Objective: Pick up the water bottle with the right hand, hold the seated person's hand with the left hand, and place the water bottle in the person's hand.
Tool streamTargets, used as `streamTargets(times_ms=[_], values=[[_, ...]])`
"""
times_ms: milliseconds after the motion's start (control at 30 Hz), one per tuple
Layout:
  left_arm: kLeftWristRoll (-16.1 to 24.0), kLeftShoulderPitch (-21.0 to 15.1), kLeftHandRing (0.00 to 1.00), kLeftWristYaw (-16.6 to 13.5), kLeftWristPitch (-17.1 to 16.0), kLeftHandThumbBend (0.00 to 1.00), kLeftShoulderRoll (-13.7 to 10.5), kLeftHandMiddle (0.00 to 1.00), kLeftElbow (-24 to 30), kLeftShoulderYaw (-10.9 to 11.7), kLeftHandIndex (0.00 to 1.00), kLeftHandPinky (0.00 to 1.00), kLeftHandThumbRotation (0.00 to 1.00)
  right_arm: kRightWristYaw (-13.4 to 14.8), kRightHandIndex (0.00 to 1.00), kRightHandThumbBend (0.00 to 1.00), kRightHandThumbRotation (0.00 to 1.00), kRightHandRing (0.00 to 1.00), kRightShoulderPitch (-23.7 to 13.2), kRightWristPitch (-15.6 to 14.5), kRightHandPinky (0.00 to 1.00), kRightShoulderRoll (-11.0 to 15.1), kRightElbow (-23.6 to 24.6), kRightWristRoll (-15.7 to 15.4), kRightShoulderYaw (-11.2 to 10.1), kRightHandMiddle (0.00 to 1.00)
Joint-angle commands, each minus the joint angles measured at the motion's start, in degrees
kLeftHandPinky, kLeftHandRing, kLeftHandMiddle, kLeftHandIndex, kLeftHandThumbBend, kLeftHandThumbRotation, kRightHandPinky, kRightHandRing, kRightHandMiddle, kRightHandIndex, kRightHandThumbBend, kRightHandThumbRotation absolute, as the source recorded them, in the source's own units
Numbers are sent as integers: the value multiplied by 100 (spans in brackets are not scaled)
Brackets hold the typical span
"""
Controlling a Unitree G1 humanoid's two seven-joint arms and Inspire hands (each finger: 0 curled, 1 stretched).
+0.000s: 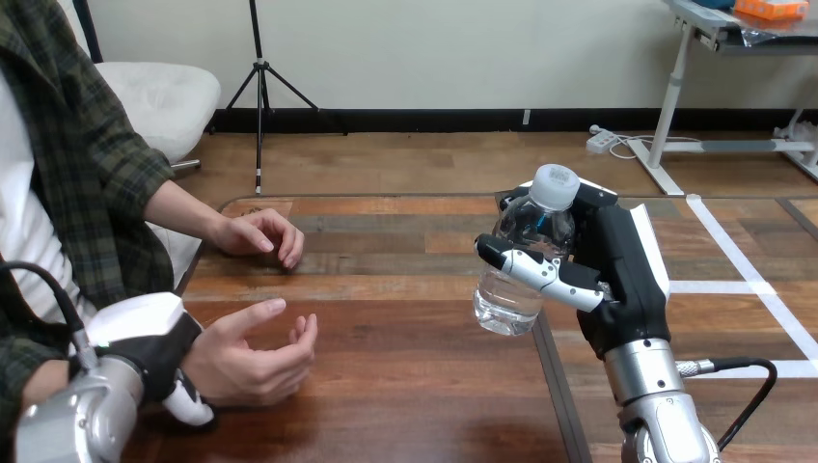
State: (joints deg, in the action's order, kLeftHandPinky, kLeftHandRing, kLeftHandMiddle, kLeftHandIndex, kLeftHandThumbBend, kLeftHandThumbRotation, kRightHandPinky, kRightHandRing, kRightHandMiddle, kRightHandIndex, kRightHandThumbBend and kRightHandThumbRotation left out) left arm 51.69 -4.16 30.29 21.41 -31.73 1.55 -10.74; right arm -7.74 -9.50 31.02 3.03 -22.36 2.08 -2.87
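Wooden table (405, 386); right hand (622, 275) wrapped round bottle (504, 304) mid-body. Looks light, thin, crushable plastic, so squeeze gently. Left hand (159, 352) curls round the person's wrist (204, 371).

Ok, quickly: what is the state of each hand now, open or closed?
Left hand: closed round the person's wrist.
Right hand: closed on the water bottle.

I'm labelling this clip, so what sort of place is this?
Likely an indoor robot handover test setup: a wooden table, the left hand at a seated person's wrist by the person's open hand, and the right hand holding a water bottle.
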Motion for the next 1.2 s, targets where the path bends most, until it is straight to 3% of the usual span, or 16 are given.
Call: streamTargets(times_ms=[0, 333, 767, 1167], values=[[-330, 319, 45, -68, -208, 76, 376, 51, -275, -450, 53, 38, 0, 50, 43, 52, 0, 39, -627, 125, 35, 69, 260, 70, -78, 43], [-451, 401, 44, -500, -496, 76, 350, 50, -301, -448, 52, 38, 0, 72, 43, 53, 0, 40, -660, 178, 36, 104, 193, 3, -90, 43], [-762, 588, 40, -1709, -1395, 79, 357, 47, -497, -315, 50, 33, 0, 126, 43, 55, 0, 40, -694, 216, 35, 133, 126, -38, -89, 44], [-927, 696, 40, -2589, -1859, 77, 422, 47, -648, -245, 50, 32, 0, 158, 44, 56, 0, 40, -700, 144, 35, 122, 139, 16, -86, 44]])
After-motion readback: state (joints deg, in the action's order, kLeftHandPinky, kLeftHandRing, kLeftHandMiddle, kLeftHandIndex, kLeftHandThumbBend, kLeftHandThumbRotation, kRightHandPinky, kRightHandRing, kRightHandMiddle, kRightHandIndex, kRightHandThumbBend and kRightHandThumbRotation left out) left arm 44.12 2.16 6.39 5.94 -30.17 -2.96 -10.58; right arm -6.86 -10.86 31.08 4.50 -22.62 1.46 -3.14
